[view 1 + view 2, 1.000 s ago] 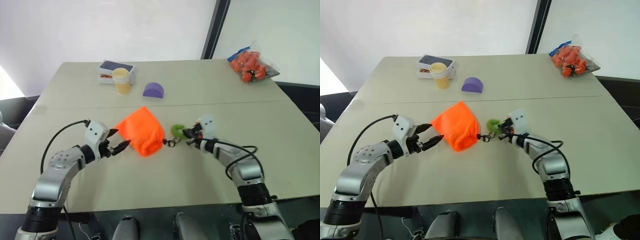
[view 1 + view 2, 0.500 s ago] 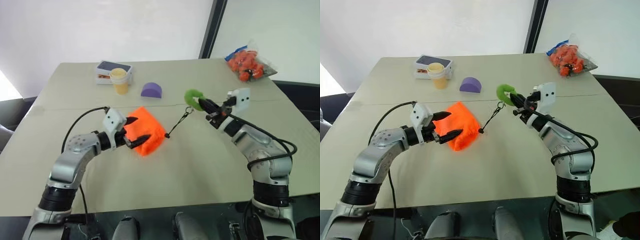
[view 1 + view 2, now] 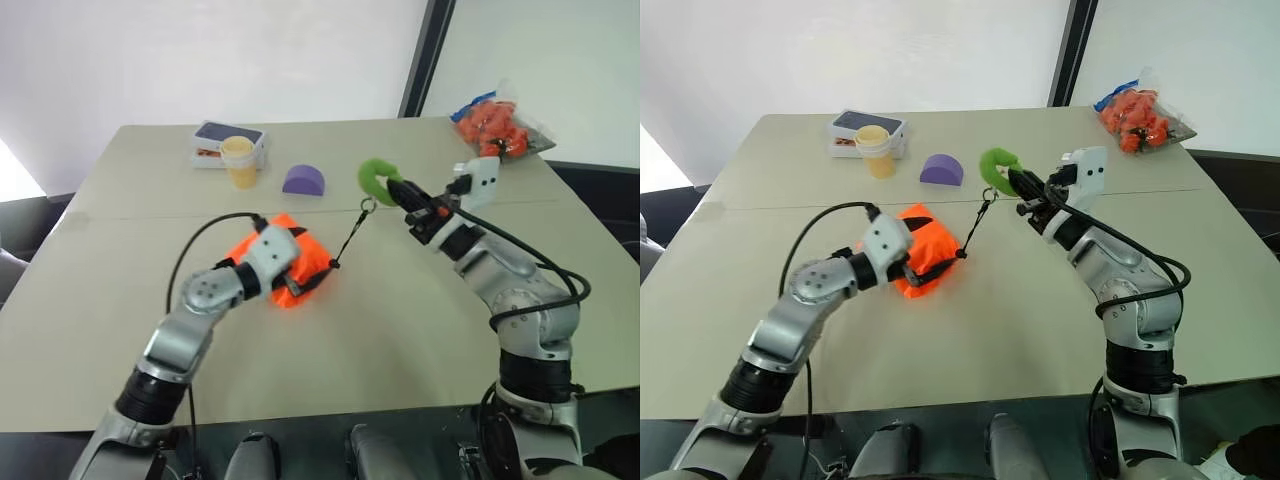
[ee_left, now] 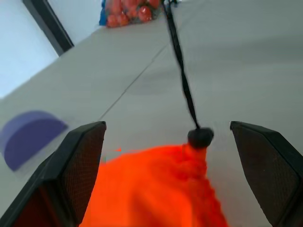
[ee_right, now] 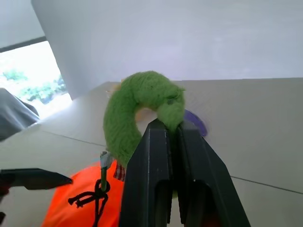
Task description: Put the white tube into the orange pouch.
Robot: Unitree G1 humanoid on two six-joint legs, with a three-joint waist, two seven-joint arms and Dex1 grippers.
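Okay, quick notes from my side of the link:

Right gripper (image 3: 1018, 184): clenched on the green ring (image 3: 996, 167) at the end of the black cord (image 3: 976, 224), held up off the table (image 3: 1040, 330).

Why I hold it so: my guess is that raising the ring pulls the cord taut, which steadies the orange pouch (image 3: 928, 252) or works at its drawn neck. The cord runs in a straight slant from ring down to pouch.

Left gripper (image 4: 165, 142): released, fingers wide, one on each side of the pouch end where the cord stopper (image 4: 200, 137) sits. Whether a finger touches the fabric I cannot tell.

Why I place it so: looks like I am setting up to pinch the fabric near the neck, so the two arms can pull against each other.

Pouch: lying on the table near the middle, bunched up, mouth looks closed.

White tube: I cannot pick it out anywhere on the table, so its place relative to either gripper is unknown. It may be hidden.

Bystanders: yellow cup (image 3: 878, 149) and flat box (image 3: 852, 124) at the far left, purple dome (image 3: 944, 169) beside them, bag of orange things (image 3: 1137, 112) at the far right, all well apart from both grippers.
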